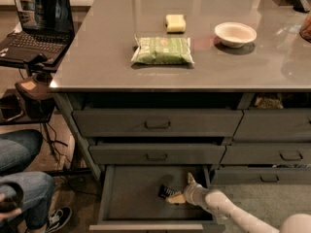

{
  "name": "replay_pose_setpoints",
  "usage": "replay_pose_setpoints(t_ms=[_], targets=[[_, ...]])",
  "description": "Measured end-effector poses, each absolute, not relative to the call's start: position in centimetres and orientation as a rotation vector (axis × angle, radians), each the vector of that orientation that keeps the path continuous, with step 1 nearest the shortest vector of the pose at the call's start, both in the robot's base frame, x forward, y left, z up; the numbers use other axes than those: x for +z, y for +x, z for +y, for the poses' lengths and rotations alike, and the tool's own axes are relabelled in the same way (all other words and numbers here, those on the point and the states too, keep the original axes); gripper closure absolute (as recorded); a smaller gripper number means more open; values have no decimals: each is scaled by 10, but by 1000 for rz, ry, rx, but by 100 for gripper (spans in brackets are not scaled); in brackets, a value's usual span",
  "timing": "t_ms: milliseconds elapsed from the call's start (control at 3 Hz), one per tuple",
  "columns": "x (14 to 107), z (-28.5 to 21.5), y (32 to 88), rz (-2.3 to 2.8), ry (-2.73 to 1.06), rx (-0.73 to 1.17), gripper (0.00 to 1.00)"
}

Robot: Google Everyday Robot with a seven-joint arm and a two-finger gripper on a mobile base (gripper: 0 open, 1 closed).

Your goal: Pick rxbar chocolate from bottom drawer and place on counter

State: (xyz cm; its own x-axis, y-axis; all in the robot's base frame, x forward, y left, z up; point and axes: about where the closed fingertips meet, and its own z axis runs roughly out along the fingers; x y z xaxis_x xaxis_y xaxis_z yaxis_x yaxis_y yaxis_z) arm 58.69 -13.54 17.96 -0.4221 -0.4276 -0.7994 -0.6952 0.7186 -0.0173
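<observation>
The bottom drawer (127, 194) is pulled open, showing its flat grey floor. The rxbar chocolate (165, 191), a small black bar, lies on that floor toward the right. My gripper (180, 188) reaches into the drawer from the lower right on a white arm. Its fingers are spread open, and the lower fingertip (175, 198) sits right beside the bar and seems to touch it. The bar is not clasped. The counter (97, 57) is a glossy grey top above the drawers.
On the counter lie a green packet (163, 50), a yellow block (175, 23) and a white bowl (235, 34). Two handled drawers (156, 124) are above the open one. A laptop stand (36, 28) and a seated person's legs (22, 178) are at the left.
</observation>
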Motion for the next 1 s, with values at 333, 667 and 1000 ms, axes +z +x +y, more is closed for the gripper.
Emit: replay_pose_setpoints(t_ms=[333, 667, 1000], targets=[[168, -149, 594, 2092, -816, 380, 0], [168, -147, 594, 2091, -818, 383, 0], [143, -146, 576, 2126, -847, 382, 0]])
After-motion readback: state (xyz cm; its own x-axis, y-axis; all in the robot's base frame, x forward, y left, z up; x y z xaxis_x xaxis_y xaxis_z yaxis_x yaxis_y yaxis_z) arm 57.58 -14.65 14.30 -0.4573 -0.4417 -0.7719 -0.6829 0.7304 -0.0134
